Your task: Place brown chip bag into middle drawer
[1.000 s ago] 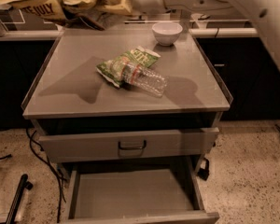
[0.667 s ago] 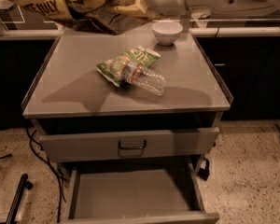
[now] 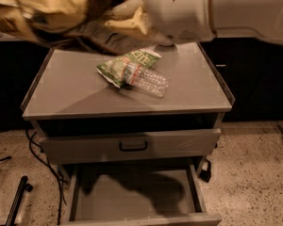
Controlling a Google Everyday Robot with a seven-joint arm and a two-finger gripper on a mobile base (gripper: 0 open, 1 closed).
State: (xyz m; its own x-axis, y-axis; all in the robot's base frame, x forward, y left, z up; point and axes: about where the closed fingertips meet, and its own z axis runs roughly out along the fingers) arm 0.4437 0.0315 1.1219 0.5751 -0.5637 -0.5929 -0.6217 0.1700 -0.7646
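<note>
The brown chip bag (image 3: 52,8) is large at the top left of the camera view, crinkled, with a tan-yellow end and dark brown folds. My gripper (image 3: 125,15) is at the top centre, shut on the bag and holding it in the air above the back of the cabinet top (image 3: 75,95). My white arm (image 3: 217,8) runs off to the right. The middle drawer (image 3: 99,199) is pulled open at the bottom, showing a plain grey floor in the arm's shadow, with nothing in it.
A green chip bag (image 3: 125,65) and a clear water bottle (image 3: 151,83) lie together on the cabinet top. Below is a shut grey drawer front with a black handle (image 3: 133,146). Black cables (image 3: 45,171) and a dark bar (image 3: 16,199) lie on the floor at the left.
The arm and the held brown bag have moved forward and slightly higher over the cabinet, now looming much larger. The white bowl at the back is now hidden behind the arm.
</note>
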